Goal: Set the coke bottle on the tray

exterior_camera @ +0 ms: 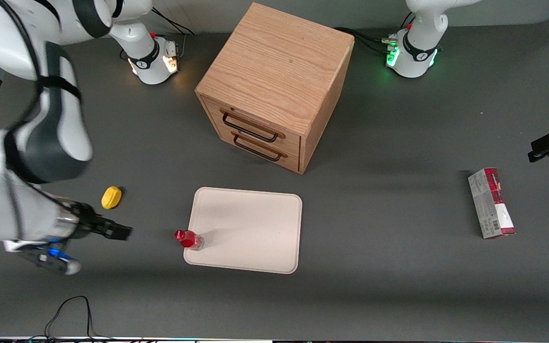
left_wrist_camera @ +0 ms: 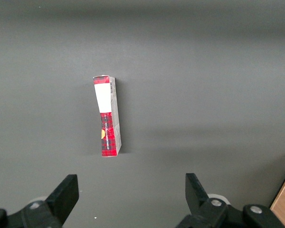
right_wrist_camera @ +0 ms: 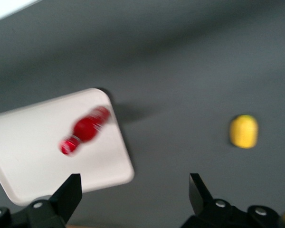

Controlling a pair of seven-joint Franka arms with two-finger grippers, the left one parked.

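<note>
A wooden two-drawer cabinet (exterior_camera: pixel 274 85) stands on the dark grey tabletop (exterior_camera: pixel 398 286), evenly lit.

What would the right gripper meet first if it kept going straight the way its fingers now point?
Probably the bare table beside the coke bottle, standing at the tray's edge nearest the working arm. The open gripper points down over bare table, though its height above the table is unclear.

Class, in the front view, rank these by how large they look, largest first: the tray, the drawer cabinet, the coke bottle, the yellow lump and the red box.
1. Drawer cabinet
2. Tray
3. Red box
4. Coke bottle and yellow lump look alike, so unranked.

The claw, open, hovers beside the bottle, toward the working arm's end.
</note>
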